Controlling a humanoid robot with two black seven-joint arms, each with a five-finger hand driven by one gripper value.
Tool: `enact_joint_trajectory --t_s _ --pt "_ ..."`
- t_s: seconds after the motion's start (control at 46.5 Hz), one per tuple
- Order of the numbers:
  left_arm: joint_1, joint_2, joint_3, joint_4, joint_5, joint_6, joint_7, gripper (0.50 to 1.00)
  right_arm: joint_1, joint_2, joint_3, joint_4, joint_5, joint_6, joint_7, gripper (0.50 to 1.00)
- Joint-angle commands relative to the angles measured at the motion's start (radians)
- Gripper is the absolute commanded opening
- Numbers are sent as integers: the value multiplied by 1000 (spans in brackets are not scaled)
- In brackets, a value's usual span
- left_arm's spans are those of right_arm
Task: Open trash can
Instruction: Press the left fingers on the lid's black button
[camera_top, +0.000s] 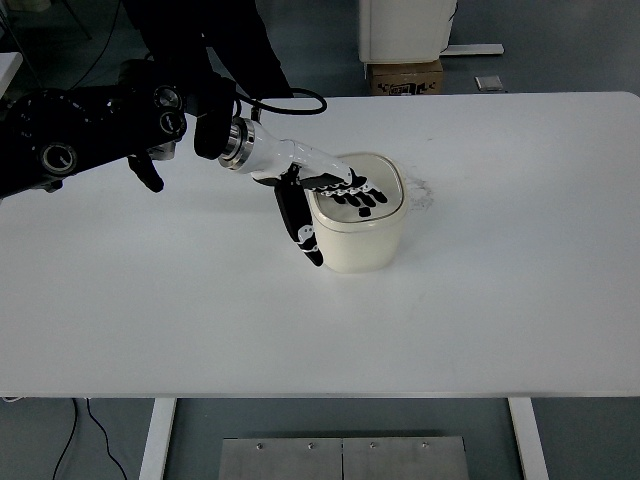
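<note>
The left hand reaches in from the picture's left on a black arm with a white forearm shell. Its fingers lie stretched flat over the lid of the trash can, spread and grasping nothing, while the thumb hangs down along the can's near-left wall, touching or just beside it; I cannot tell which. The trash can, a cream, rounded-square tub with its lid shut, sits directly under the fingers on the white bench. Beyond the hand's wrist, past the bench's far edge, a cardboard box stands on the floor below a white cabinet. A black cable loops over the bench just behind the forearm. The right hand does not show.
</note>
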Motion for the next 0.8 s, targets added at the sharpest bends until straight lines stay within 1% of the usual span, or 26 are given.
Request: enact_joint_trajectory --t_s 0.0,0.452,0.774 --pt "-10 5 0 1 -1 0 -1 1000 1 0 0 0 0 0 0 991" --pt "-30 16 -11 1 -15 0 -1 1000 1 0 0 0 0 0 0 991" --pt "-25 -4 -12 -2 -50 0 -1 1000 1 0 0 0 0 0 0 991"
